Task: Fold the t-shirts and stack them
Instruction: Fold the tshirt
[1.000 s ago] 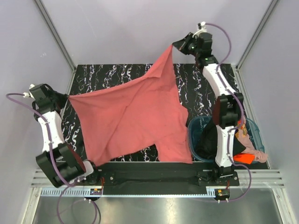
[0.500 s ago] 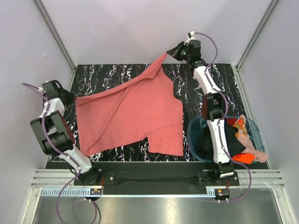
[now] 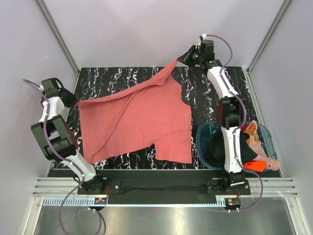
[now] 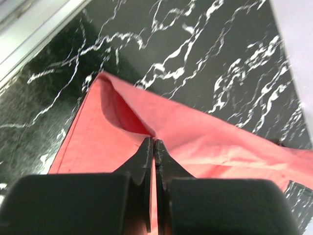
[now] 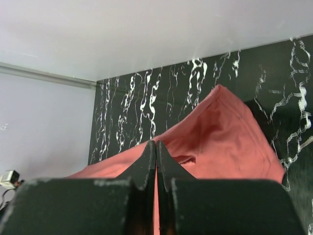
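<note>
A large salmon-red t-shirt (image 3: 137, 117) is spread over the black marbled table (image 3: 205, 93), stretched between both arms. My left gripper (image 3: 73, 102) is shut on its left corner at the table's left edge; the left wrist view shows cloth (image 4: 205, 147) pinched between the closed tips (image 4: 154, 142). My right gripper (image 3: 182, 59) is shut on the far corner, lifted above the back edge; the right wrist view shows the fabric (image 5: 220, 132) pinched at the closed tips (image 5: 156, 144). The near hem lies flat. More t-shirts, black (image 3: 215, 147), orange (image 3: 254, 165) and pale pink (image 3: 264, 155), sit in the basket.
A round teal basket (image 3: 203, 134) stands at the table's near right, beside the right arm's base. White walls and metal frame posts close in the back and sides. A black rail (image 3: 156, 181) runs along the near edge.
The shirt came down from hanging taut in the air and now lies mostly on the table. The left gripper lowered at the left edge; the right gripper lowered, then shifted slightly right.
</note>
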You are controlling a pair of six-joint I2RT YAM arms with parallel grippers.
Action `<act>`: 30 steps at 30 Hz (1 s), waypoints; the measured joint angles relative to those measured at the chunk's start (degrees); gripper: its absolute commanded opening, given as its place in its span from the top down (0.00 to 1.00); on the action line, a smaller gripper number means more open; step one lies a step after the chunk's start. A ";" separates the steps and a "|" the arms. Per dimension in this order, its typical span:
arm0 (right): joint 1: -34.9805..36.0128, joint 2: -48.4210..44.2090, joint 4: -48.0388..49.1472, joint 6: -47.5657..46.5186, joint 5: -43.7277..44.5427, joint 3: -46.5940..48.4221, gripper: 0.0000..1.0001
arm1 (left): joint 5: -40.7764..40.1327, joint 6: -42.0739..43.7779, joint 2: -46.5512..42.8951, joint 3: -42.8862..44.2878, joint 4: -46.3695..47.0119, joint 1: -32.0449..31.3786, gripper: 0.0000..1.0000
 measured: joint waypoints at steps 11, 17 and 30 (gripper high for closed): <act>-2.69 -4.39 -4.48 0.15 -1.66 -3.87 1.00 | 0.79 1.46 -0.02 -1.20 -3.04 0.00 1.00; -2.78 -4.42 -4.42 0.42 -2.03 -5.62 1.00 | 1.07 0.94 -0.02 -1.44 -2.80 0.00 1.00; -2.78 -4.09 -2.62 1.46 -3.58 0.17 1.00 | 1.16 -0.04 -0.02 -0.63 -3.21 0.00 1.00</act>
